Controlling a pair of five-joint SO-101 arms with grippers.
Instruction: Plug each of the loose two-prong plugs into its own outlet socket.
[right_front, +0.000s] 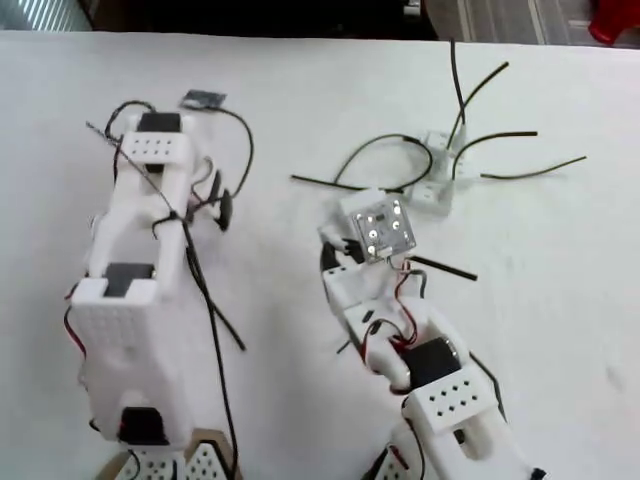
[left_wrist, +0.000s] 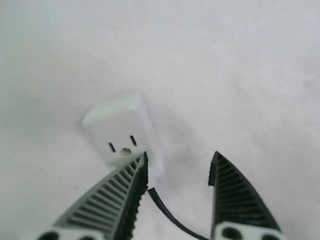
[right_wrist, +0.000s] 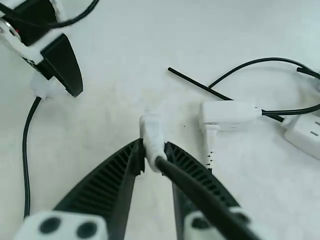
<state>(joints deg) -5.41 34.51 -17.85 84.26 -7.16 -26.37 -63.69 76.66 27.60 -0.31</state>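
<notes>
Near the middle of the table (right_front: 560, 300), a plug (right_wrist: 150, 131) is clamped in the right gripper (right_wrist: 153, 149) while the left gripper (left_wrist: 180, 159) is held open just beside a socket (left_wrist: 120, 131), which could be shoved away if pressed unbraced.

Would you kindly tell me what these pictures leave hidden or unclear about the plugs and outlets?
1. Right wrist view: the right pincer grips a white plug whose prongs cannot be made out.
2. Same view: an outlet is cut off by the picture's edge.
3. Left wrist view: a black cable leaves the edge, its plug unknown.
4. High view: the right arm's wrist covers part of its pincer.
</notes>
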